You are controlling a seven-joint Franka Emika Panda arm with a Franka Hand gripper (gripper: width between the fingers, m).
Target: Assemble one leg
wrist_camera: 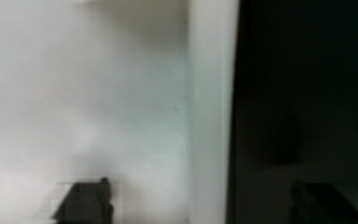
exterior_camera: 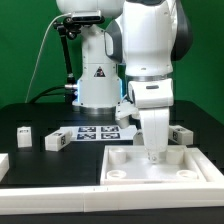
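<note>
The large white square tray-like part [exterior_camera: 185,172] lies at the front on the exterior view's right, on a black table. My gripper [exterior_camera: 155,152] points straight down and reaches to its raised far rim. In the wrist view the gripper [wrist_camera: 202,203] is open: the dark fingertips [wrist_camera: 87,202] stand wide apart over a blurred white surface [wrist_camera: 87,100] that ends in a straight edge against black. The tray part's raised rim is between them. Two legs, small white tagged blocks, lie at the exterior view's left [exterior_camera: 22,131] [exterior_camera: 52,141]. A third leg [exterior_camera: 181,133] lies behind the tray part.
The marker board [exterior_camera: 95,133] lies flat in front of the white robot base [exterior_camera: 97,85]. A white piece [exterior_camera: 3,162] shows at the left edge. A long white strip [exterior_camera: 55,198] runs along the front.
</note>
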